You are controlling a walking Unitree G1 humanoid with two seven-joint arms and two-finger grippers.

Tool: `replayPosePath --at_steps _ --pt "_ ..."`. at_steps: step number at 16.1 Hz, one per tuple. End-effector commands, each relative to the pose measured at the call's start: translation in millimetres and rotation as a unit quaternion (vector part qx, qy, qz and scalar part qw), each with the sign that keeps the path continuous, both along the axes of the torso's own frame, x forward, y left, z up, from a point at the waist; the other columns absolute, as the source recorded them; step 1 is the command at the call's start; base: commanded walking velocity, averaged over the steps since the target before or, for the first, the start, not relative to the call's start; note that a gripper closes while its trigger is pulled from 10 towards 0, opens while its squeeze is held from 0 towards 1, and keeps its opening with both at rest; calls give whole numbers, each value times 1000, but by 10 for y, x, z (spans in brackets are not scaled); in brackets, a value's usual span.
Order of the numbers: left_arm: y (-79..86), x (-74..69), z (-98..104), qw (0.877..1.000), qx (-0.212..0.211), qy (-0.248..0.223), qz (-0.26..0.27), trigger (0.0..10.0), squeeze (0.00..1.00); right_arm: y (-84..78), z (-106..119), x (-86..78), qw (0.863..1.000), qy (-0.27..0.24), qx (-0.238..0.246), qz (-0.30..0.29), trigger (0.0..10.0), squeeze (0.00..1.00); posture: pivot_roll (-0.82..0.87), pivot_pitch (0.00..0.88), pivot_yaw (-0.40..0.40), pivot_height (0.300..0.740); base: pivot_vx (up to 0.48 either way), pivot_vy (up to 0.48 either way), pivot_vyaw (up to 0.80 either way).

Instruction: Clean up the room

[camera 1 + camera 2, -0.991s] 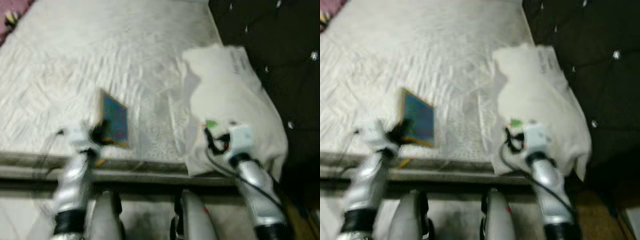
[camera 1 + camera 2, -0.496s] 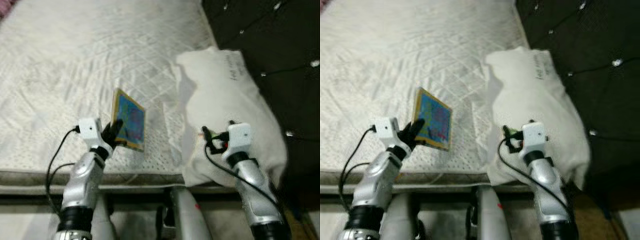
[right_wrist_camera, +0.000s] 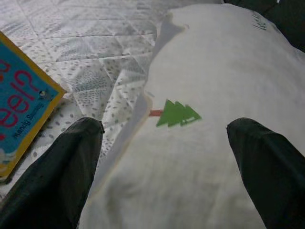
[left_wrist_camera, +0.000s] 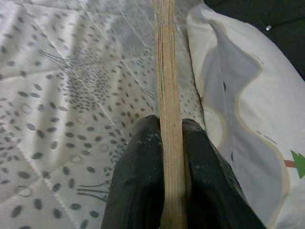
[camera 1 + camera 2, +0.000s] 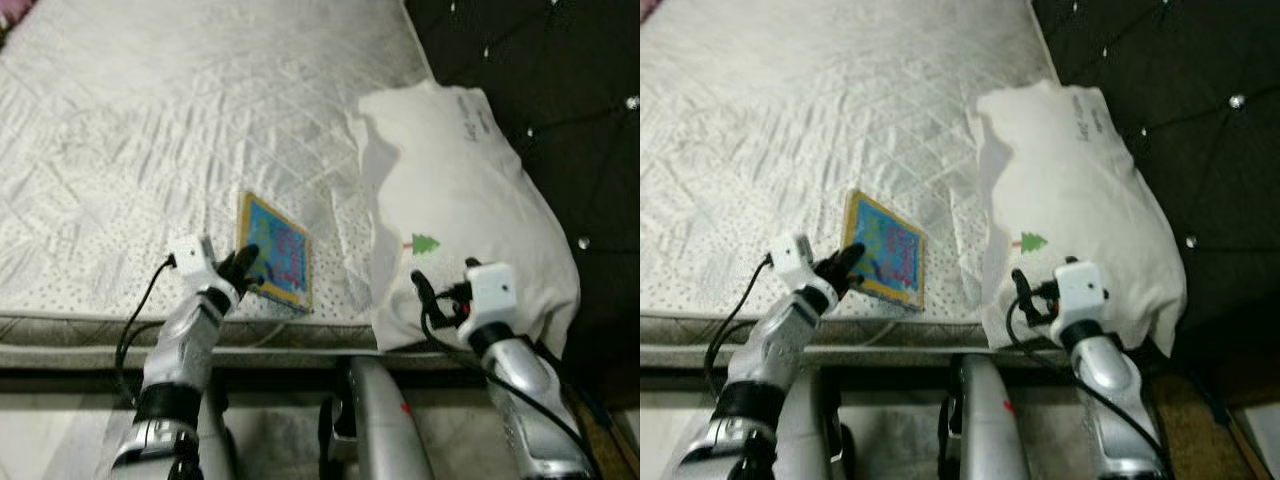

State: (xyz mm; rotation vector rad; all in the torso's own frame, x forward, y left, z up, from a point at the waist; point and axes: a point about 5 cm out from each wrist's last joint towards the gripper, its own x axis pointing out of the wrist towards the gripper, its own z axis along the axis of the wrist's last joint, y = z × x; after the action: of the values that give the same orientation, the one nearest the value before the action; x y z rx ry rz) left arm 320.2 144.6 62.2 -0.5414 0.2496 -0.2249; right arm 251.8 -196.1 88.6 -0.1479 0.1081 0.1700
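Note:
A thin picture book (image 5: 278,254) with a blue cover and yellow border is held just above the quilted white mattress (image 5: 150,130), near its front edge. My left gripper (image 5: 243,268) is shut on the book's lower edge; in the left wrist view both fingers (image 4: 138,186) clamp the book's edge (image 4: 167,95). A white pillow (image 5: 450,190) with a small green tree print (image 5: 426,243) lies at the right side of the bed. My right gripper (image 3: 164,167) stands open over the pillow's near end, fingers (image 3: 57,167) spread wide, nothing between them.
A dark tufted headboard (image 5: 540,60) runs along the right of the bed. The mattress's front edge (image 5: 80,335) and bed frame lie just before my legs (image 5: 375,420). Cables trail from both wrists.
The camera has shifted. My left gripper has carried the book lower and a little right, toward the mattress's front edge near the pillow. The right gripper stays open over the pillow's near end.

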Motion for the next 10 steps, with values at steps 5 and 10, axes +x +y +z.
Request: replayPosePath --at_steps 5,10 --pt "-108 269 117 999 -44 -12 9 10000 0 -117 130 -83 1000 -6 -9 -14 10000 0 -193 177 -125 591 0 0 0" --pt "-340 334 102 995 -99 21 -23 10000 0 -121 228 -97 1000 -13 -27 0 10000 0 -247 175 -141 591 0 0 0"
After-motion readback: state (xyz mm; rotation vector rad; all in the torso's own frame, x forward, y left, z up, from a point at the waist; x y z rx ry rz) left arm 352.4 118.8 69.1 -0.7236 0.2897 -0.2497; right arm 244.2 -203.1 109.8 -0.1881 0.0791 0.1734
